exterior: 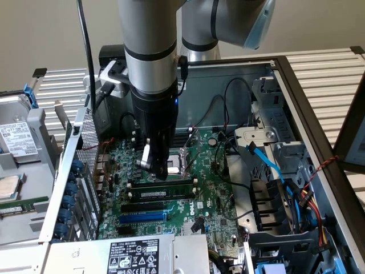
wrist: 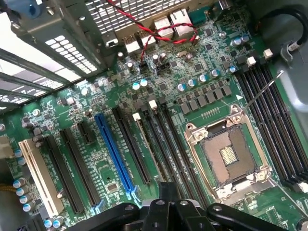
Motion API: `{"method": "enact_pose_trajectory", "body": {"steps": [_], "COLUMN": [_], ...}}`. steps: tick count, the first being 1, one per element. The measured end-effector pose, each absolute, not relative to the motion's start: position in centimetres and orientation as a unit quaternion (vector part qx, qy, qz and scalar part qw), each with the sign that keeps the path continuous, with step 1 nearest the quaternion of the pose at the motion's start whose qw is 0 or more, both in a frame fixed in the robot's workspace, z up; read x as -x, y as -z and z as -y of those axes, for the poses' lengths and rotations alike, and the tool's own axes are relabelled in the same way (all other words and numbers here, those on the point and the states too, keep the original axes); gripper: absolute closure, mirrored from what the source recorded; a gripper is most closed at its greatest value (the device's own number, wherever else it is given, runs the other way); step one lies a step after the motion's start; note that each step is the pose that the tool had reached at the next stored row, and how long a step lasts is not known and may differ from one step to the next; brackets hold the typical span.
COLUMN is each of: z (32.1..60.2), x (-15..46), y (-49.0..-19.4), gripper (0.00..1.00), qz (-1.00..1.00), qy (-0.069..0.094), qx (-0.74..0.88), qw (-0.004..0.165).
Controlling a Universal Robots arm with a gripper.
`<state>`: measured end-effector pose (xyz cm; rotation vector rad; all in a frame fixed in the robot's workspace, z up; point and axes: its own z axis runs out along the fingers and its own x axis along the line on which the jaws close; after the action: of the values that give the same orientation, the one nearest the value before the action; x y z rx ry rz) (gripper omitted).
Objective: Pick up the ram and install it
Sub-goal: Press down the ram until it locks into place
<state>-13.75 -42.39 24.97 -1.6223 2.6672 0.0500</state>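
The ram [exterior: 162, 194], a narrow green stick with a white sticker, stands upright in a long black slot on the motherboard [exterior: 217, 194], beside the blue slot [exterior: 142, 217]. In the wrist view the ram [wrist: 150, 149] shows edge-on between white latches. My gripper [exterior: 155, 169] hangs straight down just behind it, near the CPU socket [exterior: 178, 161], with its fingers shut and nothing between them. Its black fingers [wrist: 169, 190] point down at the memory slots by the open socket [wrist: 226, 156]. I cannot tell whether the fingertips touch a stick.
A second green stick [exterior: 171, 184] lies at the exterior view's far left. The case wall [exterior: 302, 97], drive cage with blue cables [exterior: 268, 165] and power supply [exterior: 137, 257] hem the board in. A perforated bracket [exterior: 85, 148] rises at the exterior view's left, with a hard drive [exterior: 20, 140] beyond it.
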Motion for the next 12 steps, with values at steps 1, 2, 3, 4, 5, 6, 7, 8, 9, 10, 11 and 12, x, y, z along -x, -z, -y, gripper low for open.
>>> {"method": "enact_pose_trajectory", "body": {"steps": [1,2,3,4,5,6,7,8,9,10,11,12], "z": [42.39,42.39,42.39,42.4,42.39,42.39,42.39,42.39,42.4,42.4,42.4,42.4], "x": [13.75,13.75,13.75,13.75,13.75,13.75,13.75,13.75,13.75,13.75,13.75,13.75], "y": [-24.92,-24.88,-24.83,-24.79,-24.74,-24.69,-24.64,-24.59,-24.55,-24.5,-24.45,-24.41], "gripper": [0.9,0.9,0.9,0.9,0.9,0.9,0.9,0.9,0.9,0.9,0.9,0.9], "qz": [-0.859,-0.863,-0.868,-0.872,-0.876,-0.88,-0.885,-0.889,-0.893,-0.897,-0.901,-0.905], "qy": [-0.016,-0.016,-0.016,-0.016,-0.016,-0.016,-0.016,-0.016,-0.016,-0.016,-0.016,-0.016], "qx": [0.512,0.505,0.497,0.489,0.482,0.474,0.466,0.458,0.45,0.442,0.434,0.426], "qw": [0.01,0.01,0.01,0.01,0.011,0.011,0.011,0.011,0.011,0.011,0.012,0.012]}}
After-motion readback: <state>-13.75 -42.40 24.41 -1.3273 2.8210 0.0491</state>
